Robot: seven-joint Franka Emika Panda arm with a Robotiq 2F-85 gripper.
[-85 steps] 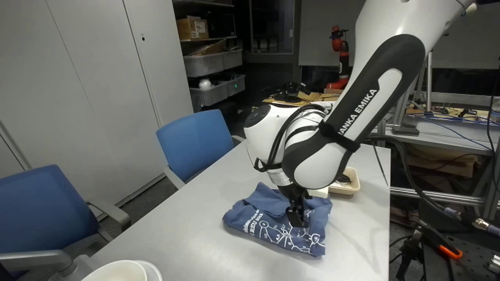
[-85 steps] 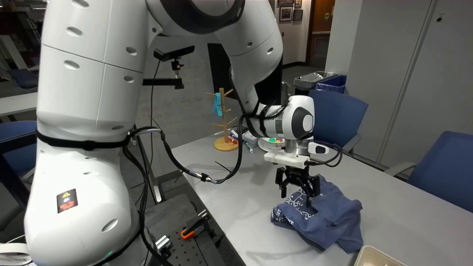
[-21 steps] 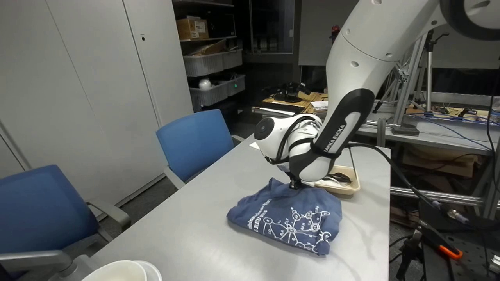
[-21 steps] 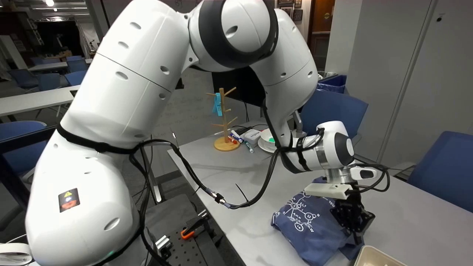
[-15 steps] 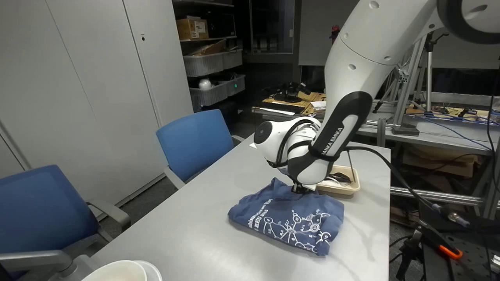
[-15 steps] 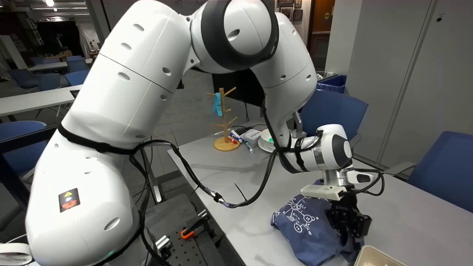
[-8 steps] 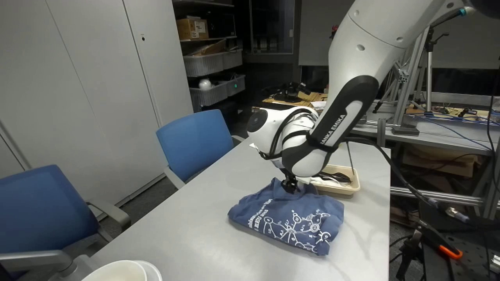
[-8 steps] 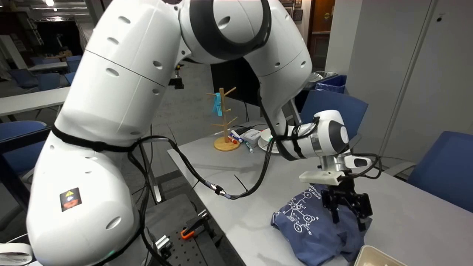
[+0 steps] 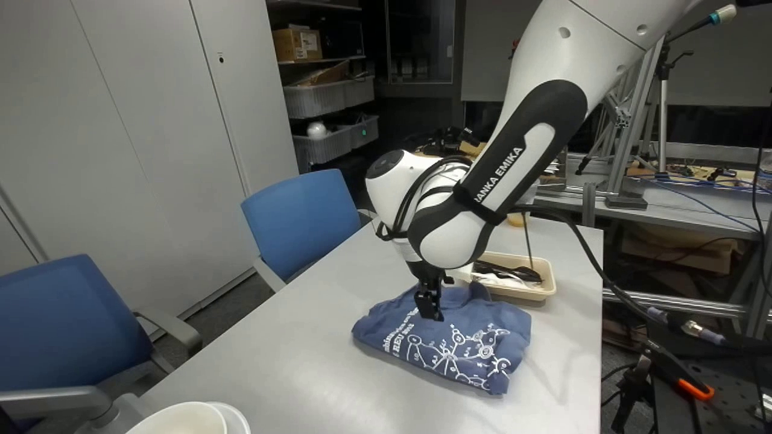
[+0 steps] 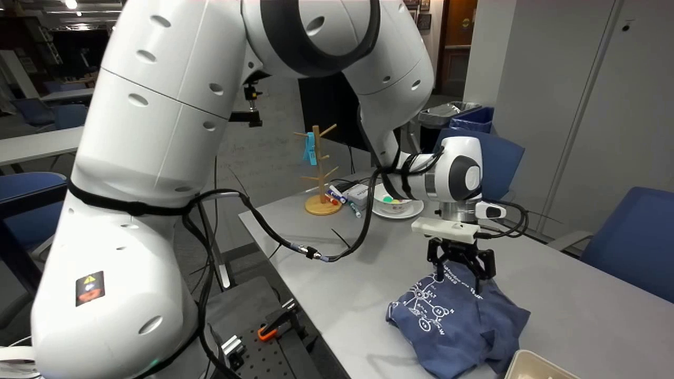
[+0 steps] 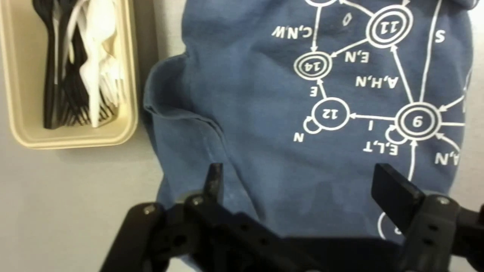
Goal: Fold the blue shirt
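The blue shirt lies folded in a bundle on the table, white print upward. It also shows in an exterior view, with a loose corner toward the tan tray. In the wrist view the shirt fills the middle, with a rolled edge and a crease on its tray side. My gripper is open with nothing between its fingers, above the shirt. In both exterior views the gripper hangs pointing down over the shirt's upper part, fingers spread. The shirt's underside is hidden.
A tan tray of black and white plastic cutlery stands close beside the shirt; its rim also shows in an exterior view. White bowls, a wooden peg stand and markers are on the table. Blue chairs flank it.
My gripper was low at the shirt's tray-side edge; it has opened, risen and moved away from the tray over the shirt. Compared with several seconds ago, the shirt lies flatter with more print showing.
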